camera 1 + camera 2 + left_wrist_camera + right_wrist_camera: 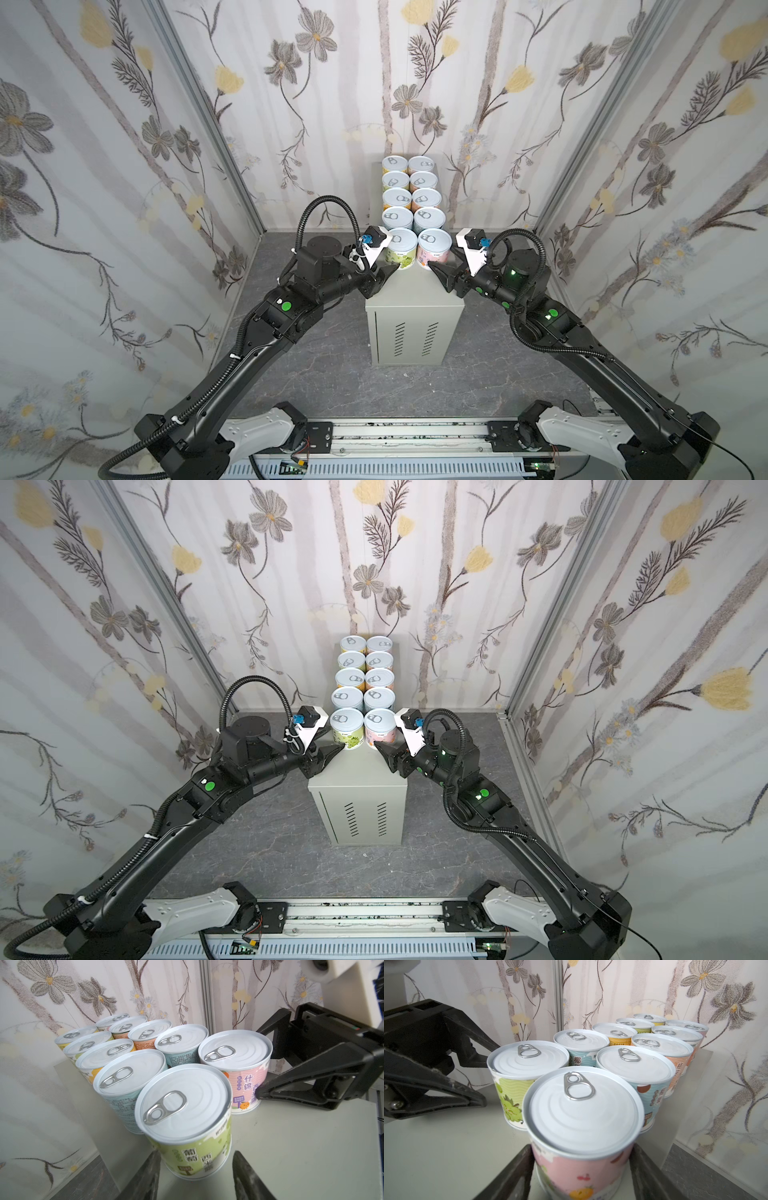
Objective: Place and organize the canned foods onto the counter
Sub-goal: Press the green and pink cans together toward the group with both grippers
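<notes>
Several canned foods (pixel 411 195) stand in two straight columns on the counter (pixel 415 299), a grey-beige metal box with vent slits. The nearest pair is a green can (pixel 401 249) on the left and a pink can (pixel 434 247) on the right. My left gripper (pixel 196 1155) comes in from the left, and its fingertips (pixel 153 1165) close on the green can's (pixel 182 1105) lower front. My right gripper (pixel 581 1153) comes in from the right. It has only its fingertips at the pink can's lower front. Both cans rest upright on the counter top.
The near part of the counter top (pixel 357 779) is bare. Dark marbled floor (pixel 332 374) surrounds the counter. Floral walls close in on the left, right and back. The arms' base rail (pixel 395 436) runs along the front.
</notes>
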Controlling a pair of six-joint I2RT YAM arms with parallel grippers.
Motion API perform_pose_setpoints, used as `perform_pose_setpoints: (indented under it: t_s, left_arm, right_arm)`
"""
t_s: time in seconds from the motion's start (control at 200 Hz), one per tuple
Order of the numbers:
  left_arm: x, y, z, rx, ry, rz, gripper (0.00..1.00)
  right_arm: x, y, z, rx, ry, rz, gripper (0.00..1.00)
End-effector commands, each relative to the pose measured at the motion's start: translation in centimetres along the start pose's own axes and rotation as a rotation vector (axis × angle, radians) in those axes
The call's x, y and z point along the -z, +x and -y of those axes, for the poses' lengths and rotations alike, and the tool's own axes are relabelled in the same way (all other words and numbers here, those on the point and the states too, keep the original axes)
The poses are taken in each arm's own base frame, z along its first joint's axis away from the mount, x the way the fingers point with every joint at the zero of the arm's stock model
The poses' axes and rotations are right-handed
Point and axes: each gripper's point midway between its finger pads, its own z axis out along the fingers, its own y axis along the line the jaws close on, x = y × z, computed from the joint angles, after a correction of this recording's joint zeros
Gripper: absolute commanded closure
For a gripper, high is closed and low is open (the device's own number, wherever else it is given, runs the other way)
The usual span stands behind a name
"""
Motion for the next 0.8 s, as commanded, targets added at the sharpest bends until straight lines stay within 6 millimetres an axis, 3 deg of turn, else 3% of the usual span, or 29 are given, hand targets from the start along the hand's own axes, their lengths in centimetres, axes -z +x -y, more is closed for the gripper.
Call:
perform_pose_setpoints:
  t_s: [0.0, 0.295, 0.799]
  left_arm:
    - [0.31, -0.84, -0.12, -0.008, -0.007, 0.029, 0.45]
    - [0.3, -0.77, -0.17, -0.006, -0.01, 0.027, 0.44]
    - [0.83, -0.92, -0.71, -0.001, -0.048, 0.035, 0.31]
  right_arm:
    - [-0.21, 1.54, -0.2, 0.015, -0.013, -0.053, 0.3]
    - [-0.13, 1.62, -0.11, 0.014, -0.008, -0.055, 0.3]
    - [-0.17, 1.46, -0.2, 0.007, -0.013, -0.049, 0.15]
